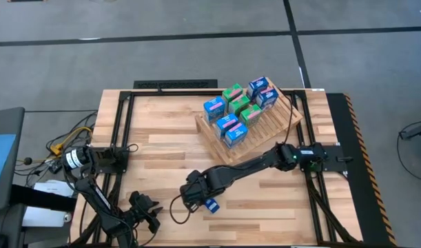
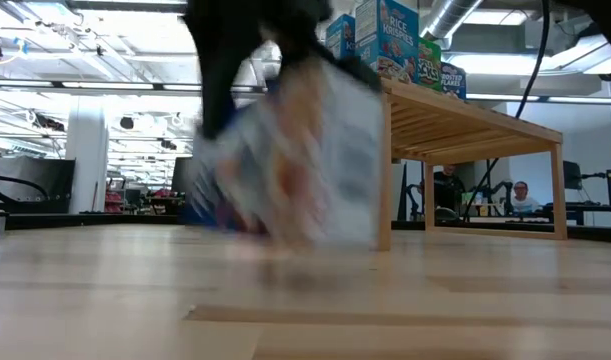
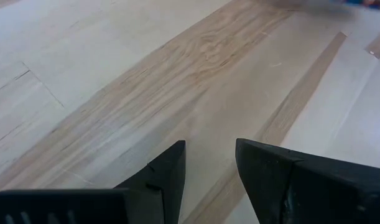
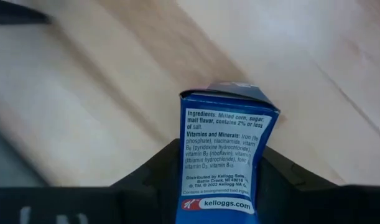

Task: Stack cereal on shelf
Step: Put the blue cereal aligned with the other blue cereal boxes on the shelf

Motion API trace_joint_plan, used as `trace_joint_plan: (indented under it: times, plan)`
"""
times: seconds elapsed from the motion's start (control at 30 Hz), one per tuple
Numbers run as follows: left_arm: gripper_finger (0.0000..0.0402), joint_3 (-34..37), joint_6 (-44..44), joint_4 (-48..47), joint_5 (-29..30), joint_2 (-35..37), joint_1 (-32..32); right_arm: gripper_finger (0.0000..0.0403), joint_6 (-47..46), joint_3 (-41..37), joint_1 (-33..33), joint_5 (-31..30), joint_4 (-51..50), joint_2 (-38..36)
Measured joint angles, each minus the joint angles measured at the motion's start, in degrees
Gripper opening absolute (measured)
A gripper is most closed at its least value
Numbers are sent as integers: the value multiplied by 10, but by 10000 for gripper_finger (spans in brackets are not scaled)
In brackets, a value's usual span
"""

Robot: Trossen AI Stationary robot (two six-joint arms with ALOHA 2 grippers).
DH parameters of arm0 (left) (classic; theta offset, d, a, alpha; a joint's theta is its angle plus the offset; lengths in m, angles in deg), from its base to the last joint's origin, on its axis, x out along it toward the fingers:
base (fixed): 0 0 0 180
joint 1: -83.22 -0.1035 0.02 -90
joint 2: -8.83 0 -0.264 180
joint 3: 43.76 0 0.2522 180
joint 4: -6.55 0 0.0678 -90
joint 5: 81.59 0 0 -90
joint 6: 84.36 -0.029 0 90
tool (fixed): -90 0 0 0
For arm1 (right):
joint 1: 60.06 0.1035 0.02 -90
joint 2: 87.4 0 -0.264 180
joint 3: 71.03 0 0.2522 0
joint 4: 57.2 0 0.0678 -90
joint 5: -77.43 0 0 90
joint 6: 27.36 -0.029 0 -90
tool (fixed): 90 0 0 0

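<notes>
Right gripper [image 4: 222, 180] clamped on a small blue cardboard cereal box [image 4: 222, 152] at the table's near middle — light, stiff but crushable, best pinched across its narrow sides. Large light-wood slatted rack [image 1: 282, 122] nearby already carries eight boxes [image 1: 236, 110] — crowded. Left gripper [image 3: 209, 168] idle, slightly apart, empty.

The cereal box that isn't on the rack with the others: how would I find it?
Start at the slatted wooden rack on the table's far right side, then follow the right arm toward the near edge. Between the fingers of the right gripper sits a small blue cereal box, the only one off the rack.
</notes>
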Motion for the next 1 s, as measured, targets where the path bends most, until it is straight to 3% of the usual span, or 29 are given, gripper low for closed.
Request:
trace_joint_plan:
  times: [0.23,0.4,0.63,0.87,1.0]
  plan:
    - [131,0,1,1,0,0,0,172,13,41,3,-43,-3,-12]
    - [131,0,2,8,1,0,0,172,38,41,9,-88,-10,-63]
    - [131,0,9,9,5,0,-3,175,89,42,48,-261,-9,-206]
    - [131,0,17,13,18,0,-23,175,203,42,96,-518,-95,-328]
    - [131,0,37,16,18,0,-33,175,247,42,104,-570,-172,-386]
